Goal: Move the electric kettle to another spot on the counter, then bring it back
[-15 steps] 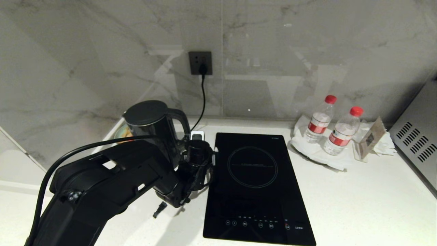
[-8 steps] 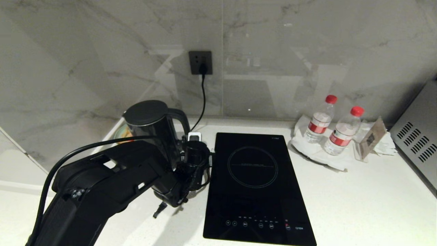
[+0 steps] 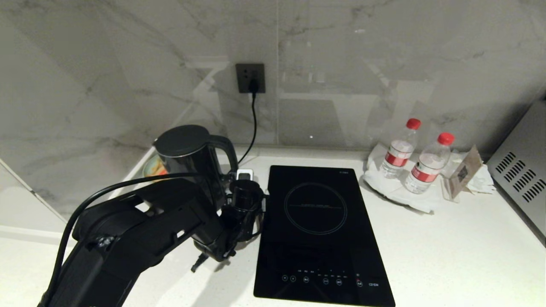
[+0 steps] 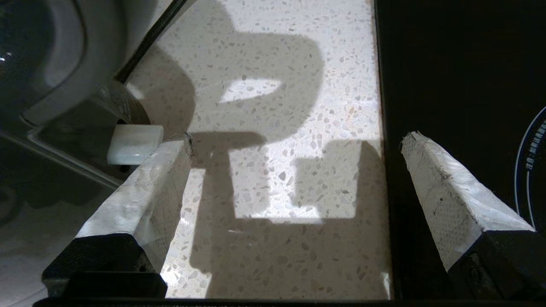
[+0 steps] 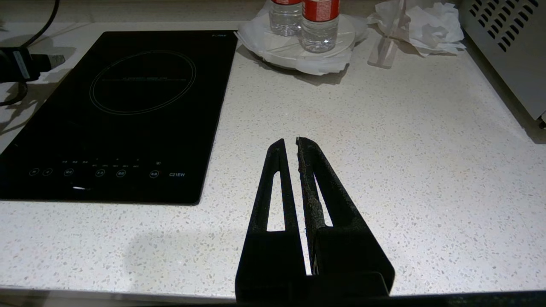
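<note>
- While our left arm reaches across the left side of the counter (image 3: 426, 238), its left gripper (image 4: 294, 140) hangs with the two taped fingers (image 4: 145, 192) spread wide and nothing between them, only speckled stone below.
- We see the electric kettle (image 3: 192, 160) standing upright at the back left of the counter, close to the wall, its lid on and its loop handle turned toward the cooktop (image 3: 320, 230).
- From the head view our left wrist sits just in front of and to the right of the kettle, in the strip of counter between the kettle and the cooktop; we cannot tell from there whether it touches the kettle.
- In the left wrist view one finger lies next to a small white block (image 4: 134, 144) at the foot of a dark body, and the other finger hangs over the cooktop's edge.
- Our right gripper (image 5: 290, 145) is low over the bare counter in front of the cooktop's right side, its two black fingers pressed nearly together and holding nothing.
- A black cord (image 3: 254, 123) runs from the wall socket (image 3: 250, 78) down behind the kettle.
- Two water bottles (image 3: 399, 149) with red caps stand on white paper to the right of the cooktop, near a grey vented appliance (image 3: 520, 170) at the right edge.
</note>
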Available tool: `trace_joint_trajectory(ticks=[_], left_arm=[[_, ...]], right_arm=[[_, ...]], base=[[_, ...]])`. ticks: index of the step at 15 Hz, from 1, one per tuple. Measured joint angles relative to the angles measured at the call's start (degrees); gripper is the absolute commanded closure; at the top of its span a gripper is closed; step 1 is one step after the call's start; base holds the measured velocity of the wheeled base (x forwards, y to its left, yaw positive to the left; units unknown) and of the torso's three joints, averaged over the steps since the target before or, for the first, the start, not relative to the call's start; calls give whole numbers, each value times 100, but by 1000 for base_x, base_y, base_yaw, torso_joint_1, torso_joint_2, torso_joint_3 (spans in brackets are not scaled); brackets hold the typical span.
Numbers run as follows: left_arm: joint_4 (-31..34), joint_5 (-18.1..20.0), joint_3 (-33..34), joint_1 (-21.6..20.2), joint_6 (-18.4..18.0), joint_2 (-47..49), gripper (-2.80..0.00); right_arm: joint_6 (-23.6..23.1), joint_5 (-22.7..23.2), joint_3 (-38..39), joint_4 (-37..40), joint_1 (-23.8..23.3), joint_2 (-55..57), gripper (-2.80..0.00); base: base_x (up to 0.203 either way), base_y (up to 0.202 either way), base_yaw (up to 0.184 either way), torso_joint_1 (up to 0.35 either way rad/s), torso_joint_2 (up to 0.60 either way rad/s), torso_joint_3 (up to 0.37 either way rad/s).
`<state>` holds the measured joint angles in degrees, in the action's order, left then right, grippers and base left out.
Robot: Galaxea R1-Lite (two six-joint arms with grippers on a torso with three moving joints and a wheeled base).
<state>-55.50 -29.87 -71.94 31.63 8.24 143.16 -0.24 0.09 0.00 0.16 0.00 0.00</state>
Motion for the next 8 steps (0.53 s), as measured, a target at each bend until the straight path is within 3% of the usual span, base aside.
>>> trace_joint_trajectory(ticks=[8], left_arm=[[-47, -3, 115, 54, 27, -68, -280]], right_arm=[[-2, 1, 0, 0, 0, 0, 0]], base=[[0, 0, 0, 0, 0, 0]])
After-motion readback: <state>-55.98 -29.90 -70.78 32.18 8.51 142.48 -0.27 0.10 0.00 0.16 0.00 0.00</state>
